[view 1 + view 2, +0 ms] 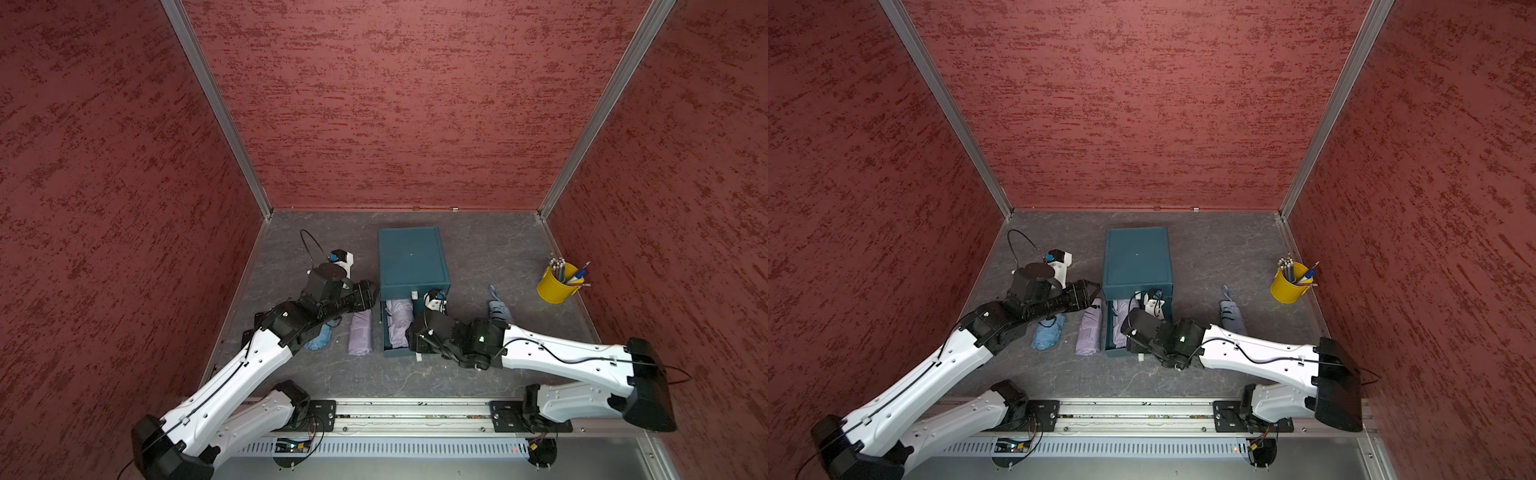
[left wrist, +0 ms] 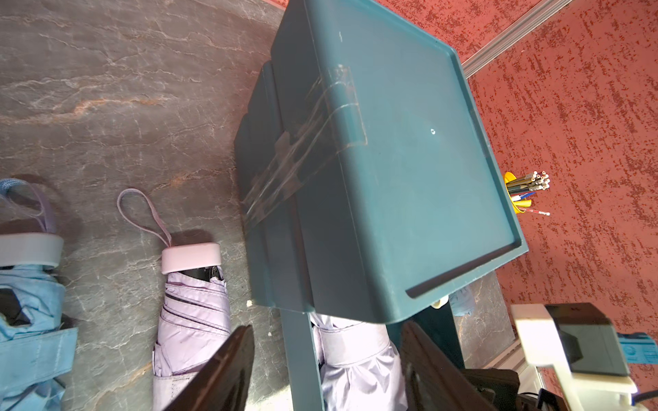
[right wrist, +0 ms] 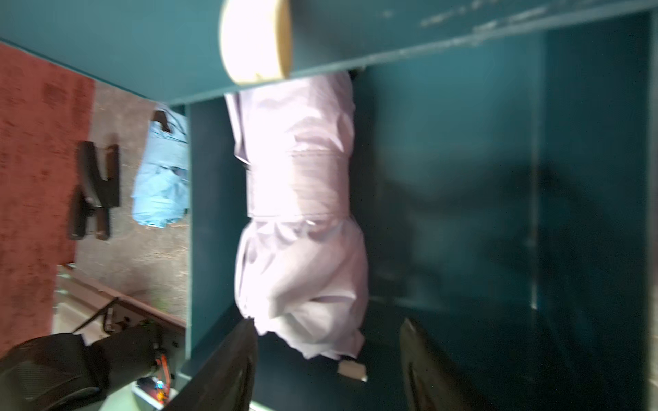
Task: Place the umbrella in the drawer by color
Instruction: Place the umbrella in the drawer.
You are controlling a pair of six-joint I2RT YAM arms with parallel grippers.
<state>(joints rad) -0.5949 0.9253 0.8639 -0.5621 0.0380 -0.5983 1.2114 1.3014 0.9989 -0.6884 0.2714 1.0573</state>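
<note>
Lying inside the open drawer (image 1: 398, 354) at the bottom of the teal box (image 1: 411, 257), a purple umbrella (image 1: 399, 322) is being shown in both top views. It is being kept close to the drawer's left wall, and its strap is being seen wrapped round its middle in the right wrist view.

The right gripper (image 3: 327, 322) is being held just over this drawer. Its two fingers (image 3: 228, 366) are being kept apart, and nothing is being pinched between them, though that picture is blurred. The left gripper (image 2: 327, 325) is being held up beside the box's front left corner. Its fingers (image 2: 220, 370) are being kept apart too, with nothing squeezed.

A second purple umbrella (image 1: 360, 336) is being left on the table (image 1: 478, 257), just beside the drawer's left wall. A light blue umbrella (image 1: 1048, 332) is being left farther to the left, partly hidden under the left arm. A grey-blue umbrella (image 1: 498, 309) is being left to the right of the box, partly under the right arm. A yellow cup (image 1: 555, 286) full of pencils and pens is being kept near the right wall, well apart from the box.
</note>
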